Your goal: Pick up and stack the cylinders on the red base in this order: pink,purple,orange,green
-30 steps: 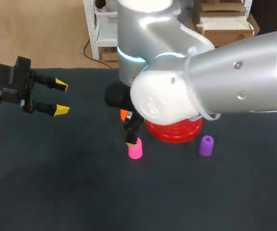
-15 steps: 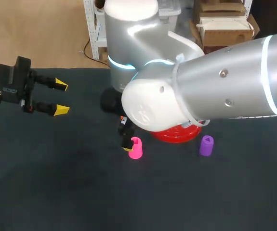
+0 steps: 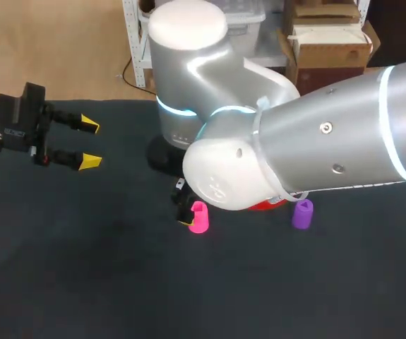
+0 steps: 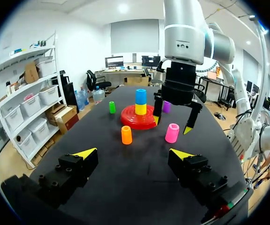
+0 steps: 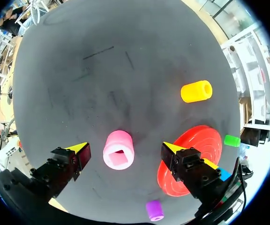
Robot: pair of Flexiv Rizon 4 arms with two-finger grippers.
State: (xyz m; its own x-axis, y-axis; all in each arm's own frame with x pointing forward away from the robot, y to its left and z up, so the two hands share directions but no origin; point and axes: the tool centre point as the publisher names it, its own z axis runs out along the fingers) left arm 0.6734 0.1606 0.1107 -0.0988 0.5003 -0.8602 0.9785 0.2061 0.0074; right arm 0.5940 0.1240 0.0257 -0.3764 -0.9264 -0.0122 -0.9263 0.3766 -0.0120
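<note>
Change | right gripper point(image 5: 124, 147) — lowered, fingers open astride pink cylinder point(image 5: 119, 151) | left gripper point(image 3: 90, 143) — open, unmoved

Dark grey matte tabletop point(image 3: 104, 282), faint scuff lines across surface

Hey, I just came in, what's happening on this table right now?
The right arm's claw hangs open over the pink cylinder, a finger on each side, not gripping it. The red base beside it already carries a yellow piece and a blue piece. The purple cylinder, orange cylinder and green cylinder stand loose on the table. The left claw hovers open off to the side, holding nothing.
</note>
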